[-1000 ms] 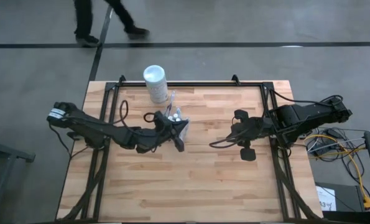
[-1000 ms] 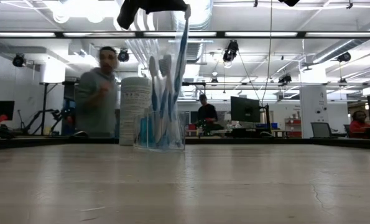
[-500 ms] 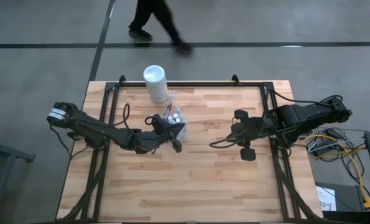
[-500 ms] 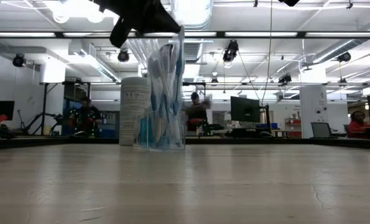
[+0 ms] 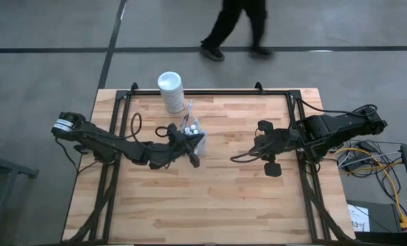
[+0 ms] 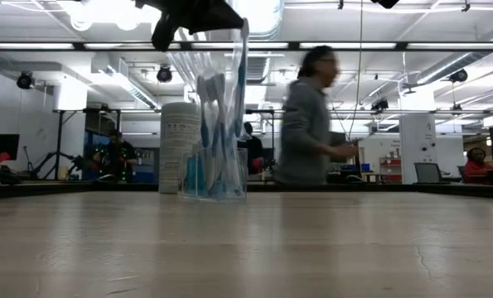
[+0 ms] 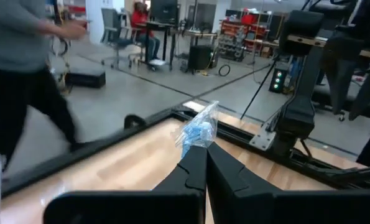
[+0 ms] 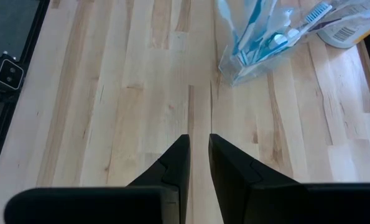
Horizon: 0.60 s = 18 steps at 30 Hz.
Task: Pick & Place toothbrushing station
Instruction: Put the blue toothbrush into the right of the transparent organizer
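Observation:
The toothbrushing station (image 6: 214, 175), a small clear holder, stands on its base on the wooden table and has several blue-and-white toothbrushes upright in it. It also shows in the high view (image 5: 195, 132) and the right wrist view (image 8: 254, 48). My left gripper (image 6: 229, 16) is above the holder's rim, pointing level, and is shut on one toothbrush (image 6: 244, 91). My right gripper (image 5: 257, 149) hangs over the table's right half, well away from the holder. Its fingers (image 8: 199, 148) stand a narrow gap apart with nothing between them. My left gripper pinches the top end of one blue-and-white toothbrush (image 7: 199, 132) between its two fingertips. The fingers come level, from the table's left side, and lie across the brush. The brush stands nearly upright below the fingers, with its lower part inside the clear holder (image 6: 229, 178).
A taller white cylinder with a round lid (image 5: 170, 91) stands just behind the holder near the far edge. A black frame (image 5: 210, 92) runs along the table's edges. Bare wood lies in front of the holder. A person (image 6: 308, 116) walks past behind the table.
My left gripper has gone down a little toward the holder, staying shut, and the toothbrush in it has sunk deeper among the other brushes. The holder has stayed in place. The person beyond the far edge has walked across from left to right.

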Tool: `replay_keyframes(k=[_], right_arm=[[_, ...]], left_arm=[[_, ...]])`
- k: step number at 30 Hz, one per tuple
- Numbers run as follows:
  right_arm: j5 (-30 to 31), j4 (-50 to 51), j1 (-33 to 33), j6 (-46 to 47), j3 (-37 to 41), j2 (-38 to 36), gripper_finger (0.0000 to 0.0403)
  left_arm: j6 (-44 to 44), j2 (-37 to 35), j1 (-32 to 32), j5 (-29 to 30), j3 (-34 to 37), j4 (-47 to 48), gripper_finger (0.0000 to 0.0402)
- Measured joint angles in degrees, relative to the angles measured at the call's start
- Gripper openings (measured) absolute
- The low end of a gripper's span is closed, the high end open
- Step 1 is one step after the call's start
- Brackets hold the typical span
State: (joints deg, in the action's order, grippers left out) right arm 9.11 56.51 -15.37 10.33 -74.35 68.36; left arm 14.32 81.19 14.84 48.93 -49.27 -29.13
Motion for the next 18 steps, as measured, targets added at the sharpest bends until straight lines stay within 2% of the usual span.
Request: replay_keyframes(k=[10, 18], right_arm=[[0.01, 0.00, 0.01, 0.00, 0.00, 0.00, 0.0054], [-0.01, 0.00, 0.00, 0.00, 0.00, -0.01, 0.0054]], left_arm=[[-6.44, 0.17, -0.60, -0.66, -0.37, 0.84, 0.0001], [-1.28, 3.70, -1.35, -0.99, -0.11, 2.06, 0.0002]])
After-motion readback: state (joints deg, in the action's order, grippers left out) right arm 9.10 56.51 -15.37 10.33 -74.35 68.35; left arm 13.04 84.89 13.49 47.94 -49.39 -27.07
